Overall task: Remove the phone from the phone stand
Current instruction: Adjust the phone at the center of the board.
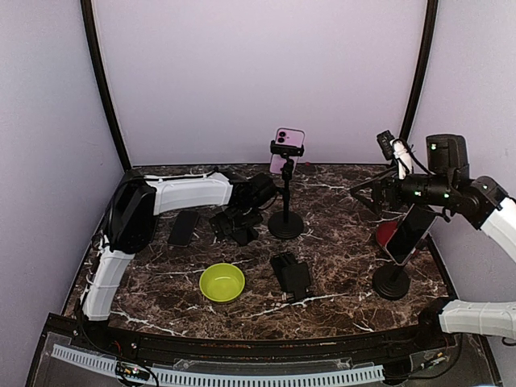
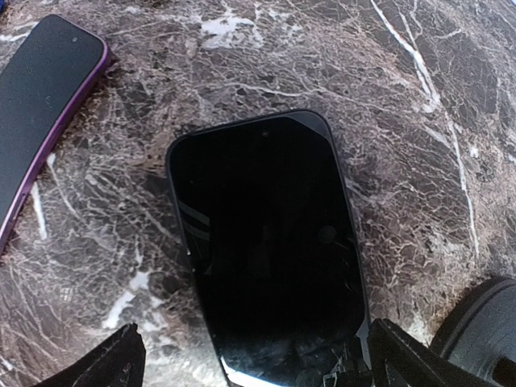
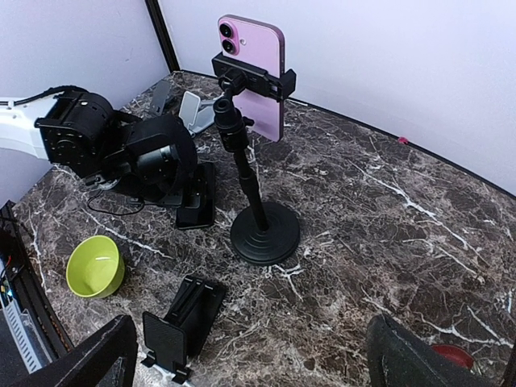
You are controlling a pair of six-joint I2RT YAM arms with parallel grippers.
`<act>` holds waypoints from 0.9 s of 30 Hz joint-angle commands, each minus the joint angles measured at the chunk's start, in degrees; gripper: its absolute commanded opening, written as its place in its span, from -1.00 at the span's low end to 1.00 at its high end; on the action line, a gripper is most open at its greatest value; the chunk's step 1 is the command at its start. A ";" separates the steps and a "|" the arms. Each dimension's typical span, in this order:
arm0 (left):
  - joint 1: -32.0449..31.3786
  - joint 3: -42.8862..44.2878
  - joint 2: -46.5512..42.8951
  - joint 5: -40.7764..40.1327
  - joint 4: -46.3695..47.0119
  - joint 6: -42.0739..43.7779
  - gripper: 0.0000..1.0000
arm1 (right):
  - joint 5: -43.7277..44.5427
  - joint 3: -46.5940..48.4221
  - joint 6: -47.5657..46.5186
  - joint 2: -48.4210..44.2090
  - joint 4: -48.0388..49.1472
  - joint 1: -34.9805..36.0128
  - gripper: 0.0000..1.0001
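A pink phone (image 1: 288, 145) is clamped upright in a black stand (image 1: 285, 223) at the table's back centre; it also shows in the right wrist view (image 3: 251, 72). My left gripper (image 1: 240, 224) is low over the table, left of the stand's base. It is open, with a black phone (image 2: 270, 250) propped on a small black stand between its fingers (image 2: 415, 359). My right gripper (image 1: 379, 192) is raised at the right, open and empty (image 3: 250, 363), facing the pink phone from a distance.
A purple-edged phone (image 1: 184, 228) lies left of my left gripper. A green bowl (image 1: 222, 282) and a folded black stand (image 1: 292, 276) sit near the front. Another stand (image 1: 391, 282) at the right holds a dark phone (image 1: 409, 234) beside a red object (image 1: 384, 235).
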 commanded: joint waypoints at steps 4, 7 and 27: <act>0.29 3.88 2.88 -1.35 -2.44 -0.85 0.98 | 0.61 -0.63 -0.37 -1.31 1.14 -0.33 0.99; 0.29 5.60 5.31 -0.99 -3.00 -0.76 0.98 | 0.67 -0.90 -0.35 -1.54 1.05 -0.33 0.99; 0.92 4.30 4.79 2.33 -3.36 16.43 0.48 | 0.88 -0.89 -0.44 -1.82 1.27 -0.38 0.99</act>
